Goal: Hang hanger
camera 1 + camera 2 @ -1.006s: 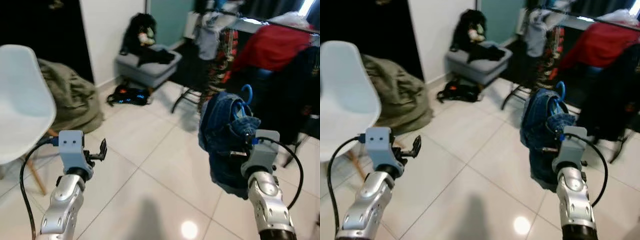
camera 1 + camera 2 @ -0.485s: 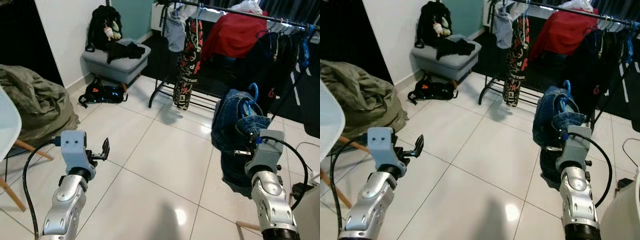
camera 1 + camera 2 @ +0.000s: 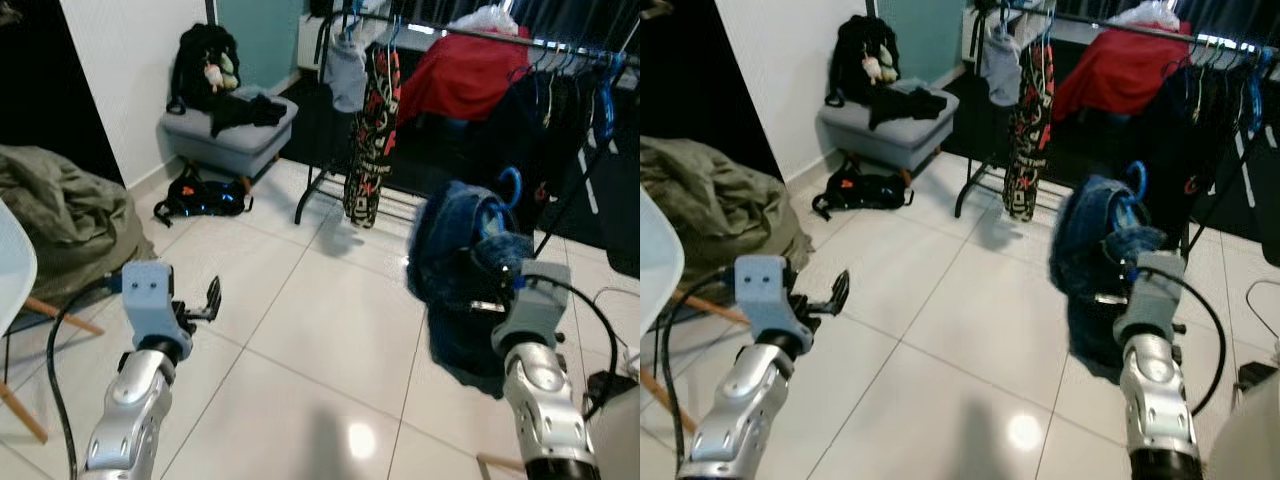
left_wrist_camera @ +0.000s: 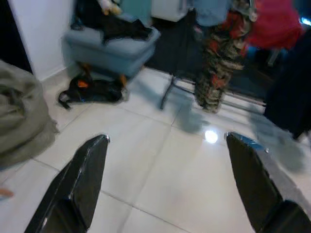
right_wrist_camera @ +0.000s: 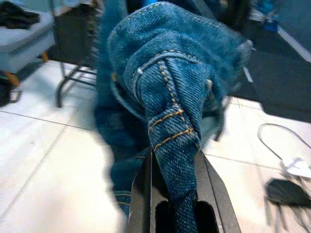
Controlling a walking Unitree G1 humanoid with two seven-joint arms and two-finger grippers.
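My right gripper (image 5: pixel 174 162) is shut on a fold of a blue denim garment (image 3: pixel 462 262) that hangs on a blue hanger, whose hook (image 3: pixel 511 185) sticks up above the cloth. The bundle hangs in front of my right wrist (image 3: pixel 528 300), over the white tiles. Further back stands a black clothes rack (image 3: pixel 470 32) with a patterned garment (image 3: pixel 368 130) and dark clothes on hangers, and a red cloth lies draped behind it. The denim is short of the rail and lower than it. My left gripper (image 4: pixel 167 138) is held out over the floor, open and with nothing in it.
A grey ottoman (image 3: pixel 228 128) with a black bag on it stands by the white wall at the back left. A black bag (image 3: pixel 200 195) lies on the floor before it. An olive beanbag (image 3: pixel 60 215) and a white chair edge (image 3: pixel 12 290) are at left. Cables (image 3: pixel 610 380) lie at right.
The view has swung from the white chair toward the clothes rack, which now shows in full. Both arms keep their pose. The denim sways a little in the right gripper.
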